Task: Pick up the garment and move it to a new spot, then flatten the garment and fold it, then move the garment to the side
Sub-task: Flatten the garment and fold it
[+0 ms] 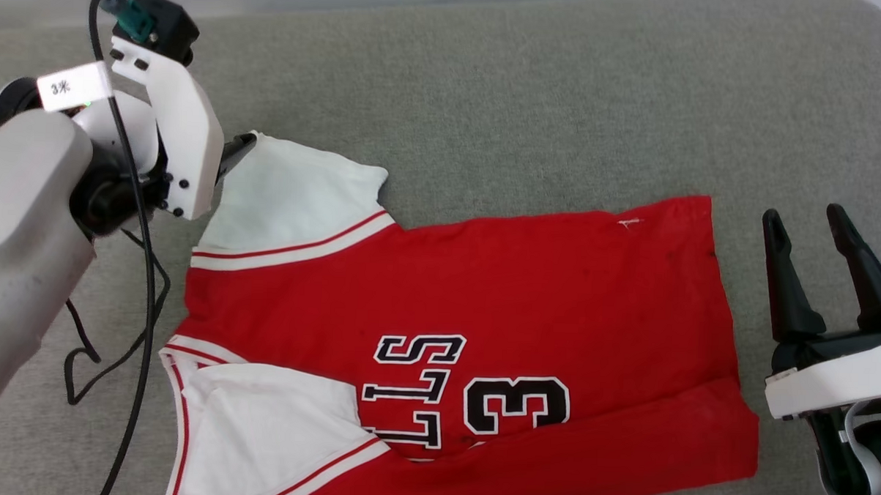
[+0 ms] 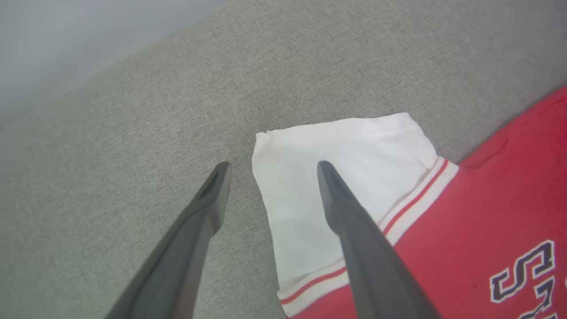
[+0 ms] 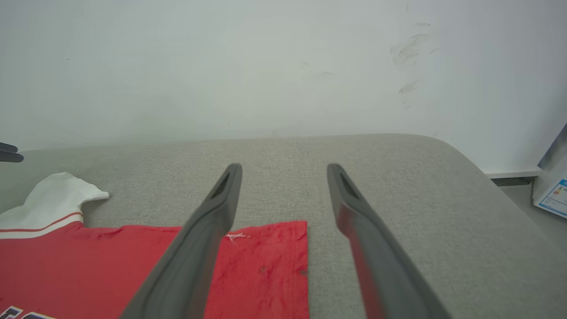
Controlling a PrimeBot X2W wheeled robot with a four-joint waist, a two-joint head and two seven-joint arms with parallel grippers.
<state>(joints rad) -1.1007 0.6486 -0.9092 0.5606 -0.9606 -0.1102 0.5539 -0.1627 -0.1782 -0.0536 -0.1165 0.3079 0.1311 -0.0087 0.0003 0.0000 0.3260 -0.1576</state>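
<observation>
Shirt [image 1: 482,300] lies spread across the middle and bottom of the head view, on a wide grey cushion [image 1: 526,97]. Its near edge looks folded over, cutting off the lettering. I judge it light, soft and limp. It will sag and crease wherever I lift it, so I would pinch cloth at a sleeve edge and a hem corner, not the flat middle. My right gripper [image 1: 804,214], at the right edge, stands wide open and empty just beside the hem. My left gripper [image 2: 273,165], at upper left, is equally wide and empty, with one finger over the white sleeve [image 2: 376,146] and the other over bare cushion.
</observation>
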